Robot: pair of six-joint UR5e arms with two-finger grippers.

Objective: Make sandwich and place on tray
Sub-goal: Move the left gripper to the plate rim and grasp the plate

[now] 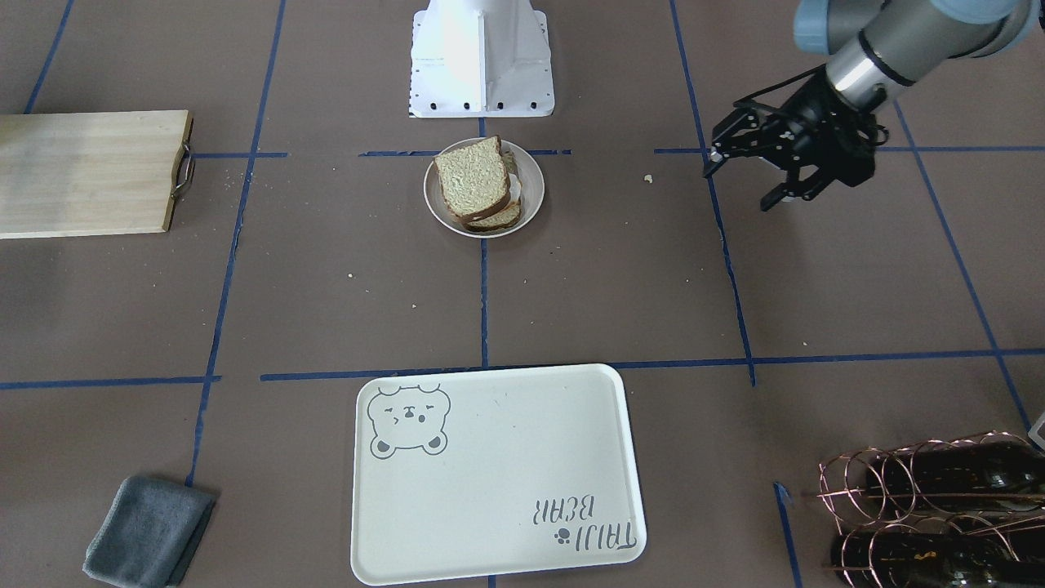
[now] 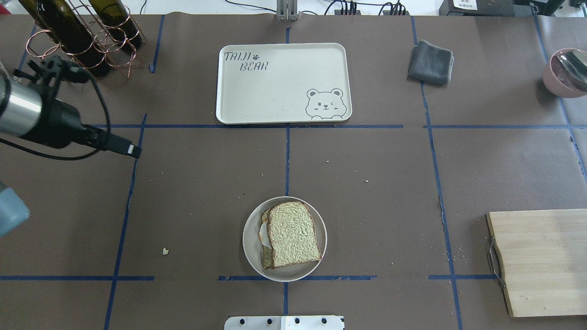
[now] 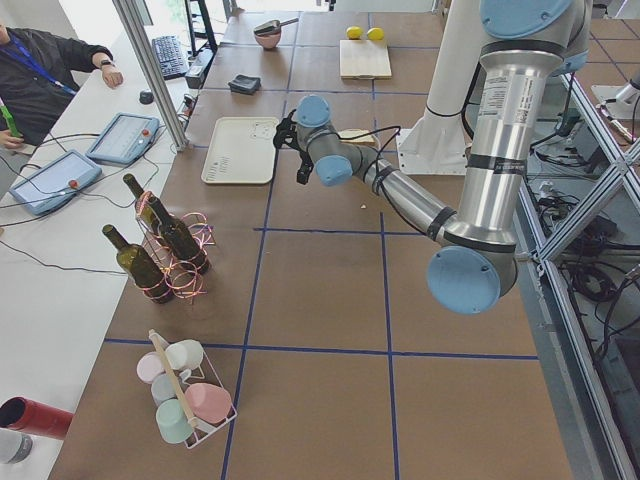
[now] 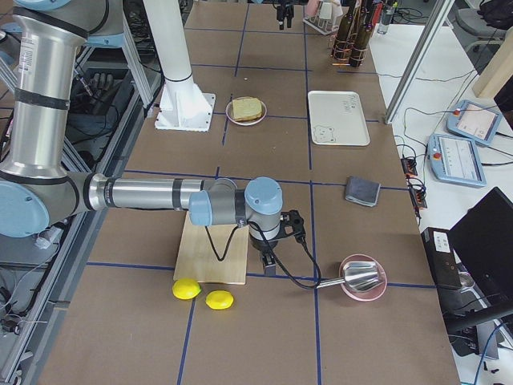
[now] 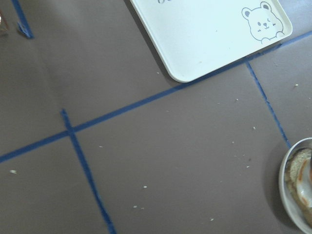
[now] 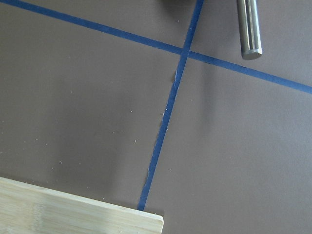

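The sandwich (image 1: 480, 181) is stacked in a round white bowl (image 1: 531, 175) near the robot's base: a tan bread slice on top, egg white showing at the edge, a second slice below. It also shows in the overhead view (image 2: 292, 233) and at the left wrist view's right edge (image 5: 300, 183). The cream bear tray (image 1: 498, 482) lies bare across the table, also in the overhead view (image 2: 284, 85). My left gripper (image 1: 738, 186) is open and empty, hovering off to the sandwich's side. My right gripper (image 4: 268, 261) shows only in the exterior right view, by the cutting board; it is open and empty.
A wooden cutting board (image 2: 541, 259) with a metal handle lies on my right. A grey cloth (image 2: 431, 62) lies beside the tray. A wire rack of wine bottles (image 2: 78, 36) stands far left. A pink bowl with a spoon (image 2: 566, 71) sits far right. Two lemons (image 4: 200, 293) lie near the board.
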